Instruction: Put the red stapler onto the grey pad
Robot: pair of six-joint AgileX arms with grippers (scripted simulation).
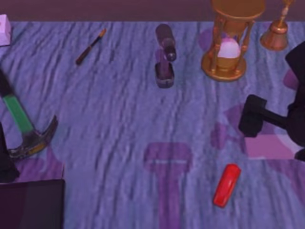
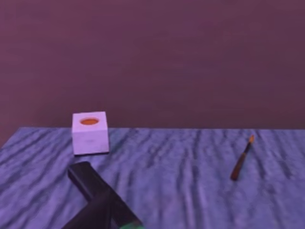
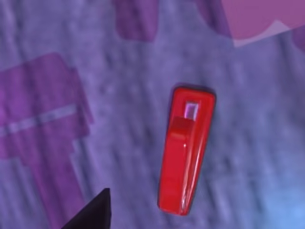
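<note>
The approach step was judged in hand: the right hand [image 1: 251, 122] (spread not discernible) hung at twelve o'clock of the red stapler [image 1: 227, 185], ungrasped; descent was needed next.

red stapler [image 1: 227, 185] lying free, right gripper [image 1: 251, 116] well above

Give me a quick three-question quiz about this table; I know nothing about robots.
1. True or false: the red stapler already lies on the grey pad.
2. In the top view, the stapler lies at the: A) upper left B) centre C) lower right.
3. Which arm's tool is closer to the stapler?

Key:
1. False; it lies on the table, apart from the pad.
2. C.
3. The right tool.
</note>
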